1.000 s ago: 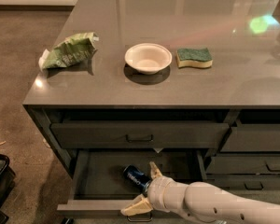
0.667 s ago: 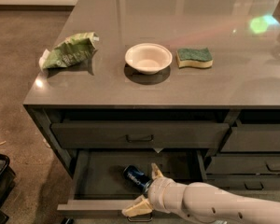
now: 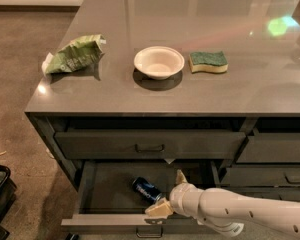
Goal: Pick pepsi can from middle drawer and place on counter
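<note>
Pincer (image 3: 170,194) down in open mid drawer (image 3: 107,189), fingers (image 3: 160,210) spread wide w/ nothing gripped, angled to straddle pepsi can (image 3: 146,189) lying sideways.

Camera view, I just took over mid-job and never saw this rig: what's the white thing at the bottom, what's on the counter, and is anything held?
There is only this one view, looking down at the counter and its drawers. The white tube entering from the lower right is the robot's arm; its gripper sits in the pulled-out middle drawer, tan fingers spread open at one end of the pepsi can, which lies on its side on the drawer floor. Nothing looks gripped yet. On the counter: a crumpled green bag, a white bowl and a green sponge.
</note>
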Robot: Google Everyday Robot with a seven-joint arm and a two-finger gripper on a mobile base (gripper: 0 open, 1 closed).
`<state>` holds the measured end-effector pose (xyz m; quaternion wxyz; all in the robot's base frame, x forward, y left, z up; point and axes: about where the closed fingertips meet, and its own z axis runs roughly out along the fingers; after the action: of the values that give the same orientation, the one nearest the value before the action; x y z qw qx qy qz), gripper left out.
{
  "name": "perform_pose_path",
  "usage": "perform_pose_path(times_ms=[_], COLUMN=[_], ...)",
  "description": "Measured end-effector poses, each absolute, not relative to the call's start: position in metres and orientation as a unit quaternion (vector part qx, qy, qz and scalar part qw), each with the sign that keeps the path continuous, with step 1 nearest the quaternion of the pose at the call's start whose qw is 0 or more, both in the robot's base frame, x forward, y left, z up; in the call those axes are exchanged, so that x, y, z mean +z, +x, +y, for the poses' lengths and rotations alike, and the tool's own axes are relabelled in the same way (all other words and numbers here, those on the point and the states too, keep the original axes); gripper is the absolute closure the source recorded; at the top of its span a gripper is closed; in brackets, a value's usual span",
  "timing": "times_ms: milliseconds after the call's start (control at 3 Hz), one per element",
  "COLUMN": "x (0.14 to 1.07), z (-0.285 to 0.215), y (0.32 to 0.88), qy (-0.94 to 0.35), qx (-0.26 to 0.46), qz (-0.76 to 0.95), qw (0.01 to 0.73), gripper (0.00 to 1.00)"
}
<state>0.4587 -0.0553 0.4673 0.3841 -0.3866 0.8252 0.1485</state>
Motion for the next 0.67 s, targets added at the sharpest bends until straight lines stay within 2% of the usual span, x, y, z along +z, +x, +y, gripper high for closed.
perform_pose_path(times_ms=[667], x=[0.4661], z=[-0.0598], y=[0.4555], qy=[-0.378], qx=[0.146], qz=[0.831], qw=[0.381], gripper=[0.00])
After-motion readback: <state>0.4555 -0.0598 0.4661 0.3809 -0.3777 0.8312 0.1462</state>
